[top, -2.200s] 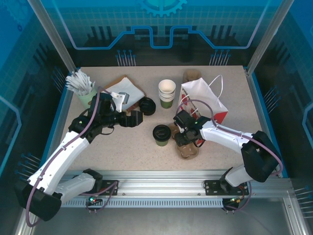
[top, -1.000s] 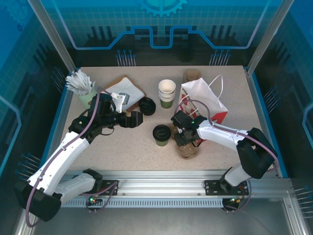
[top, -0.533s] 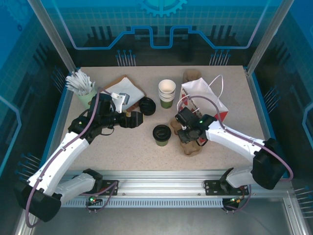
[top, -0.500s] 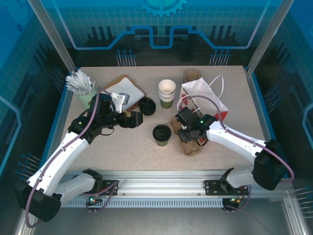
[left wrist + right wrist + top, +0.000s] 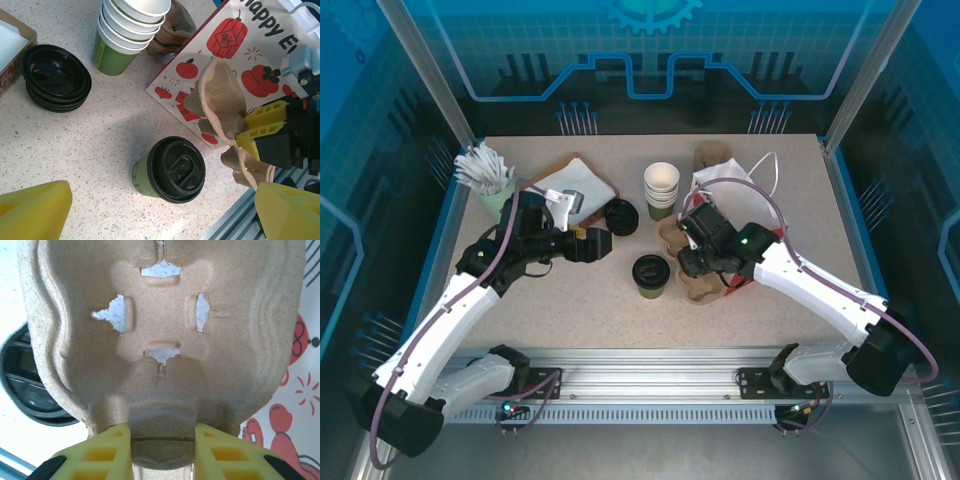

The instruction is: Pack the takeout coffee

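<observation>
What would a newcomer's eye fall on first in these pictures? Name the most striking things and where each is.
The right gripper pinches a brown pulp cup carrier near the middle of the table, beside a white paper bag with red prints. Just left of it stands the takeout coffee, a green cup with a black lid, upright, with the open left gripper further left.

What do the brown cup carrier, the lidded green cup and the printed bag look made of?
Brown cup carrier: moulded paper pulp, matte and fibrous, rough-edged cut-outs. Small green cup: probably coated paper, smooth wall; its round black lid looks like glossy moulded plastic. White bag with red prints: likely smooth printed paper, flat creased panel.
</observation>
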Controlling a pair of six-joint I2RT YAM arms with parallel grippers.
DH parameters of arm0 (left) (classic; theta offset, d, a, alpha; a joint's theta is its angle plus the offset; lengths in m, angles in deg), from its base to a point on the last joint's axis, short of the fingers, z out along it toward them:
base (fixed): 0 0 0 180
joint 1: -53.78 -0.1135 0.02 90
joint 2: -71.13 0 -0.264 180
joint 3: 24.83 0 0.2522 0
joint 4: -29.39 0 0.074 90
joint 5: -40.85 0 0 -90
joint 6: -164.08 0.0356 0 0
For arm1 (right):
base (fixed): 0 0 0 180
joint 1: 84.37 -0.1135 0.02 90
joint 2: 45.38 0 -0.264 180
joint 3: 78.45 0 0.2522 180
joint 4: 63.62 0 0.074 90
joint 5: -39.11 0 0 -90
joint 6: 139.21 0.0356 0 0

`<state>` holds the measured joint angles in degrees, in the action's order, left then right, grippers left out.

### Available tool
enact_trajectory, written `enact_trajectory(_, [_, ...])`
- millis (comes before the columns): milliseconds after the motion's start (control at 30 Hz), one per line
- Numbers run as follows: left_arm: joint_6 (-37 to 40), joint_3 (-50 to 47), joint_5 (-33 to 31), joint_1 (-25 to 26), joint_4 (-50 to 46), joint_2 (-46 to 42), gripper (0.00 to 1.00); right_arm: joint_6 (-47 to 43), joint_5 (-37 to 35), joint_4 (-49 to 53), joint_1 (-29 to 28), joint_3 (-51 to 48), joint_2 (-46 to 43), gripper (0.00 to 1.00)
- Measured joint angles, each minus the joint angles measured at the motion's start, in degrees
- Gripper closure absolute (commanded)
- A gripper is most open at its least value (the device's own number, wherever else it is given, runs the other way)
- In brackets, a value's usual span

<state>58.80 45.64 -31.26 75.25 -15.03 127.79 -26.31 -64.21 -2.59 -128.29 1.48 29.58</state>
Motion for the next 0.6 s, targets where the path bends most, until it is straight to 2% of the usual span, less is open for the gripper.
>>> enact_trajectory(600, [-4.6, 0.0, -1.3, 0.0, 0.3, -5.0, 0.07, -2.3, 10.6, 0.3, -4.2, 12.8, 0.3, 0.72])
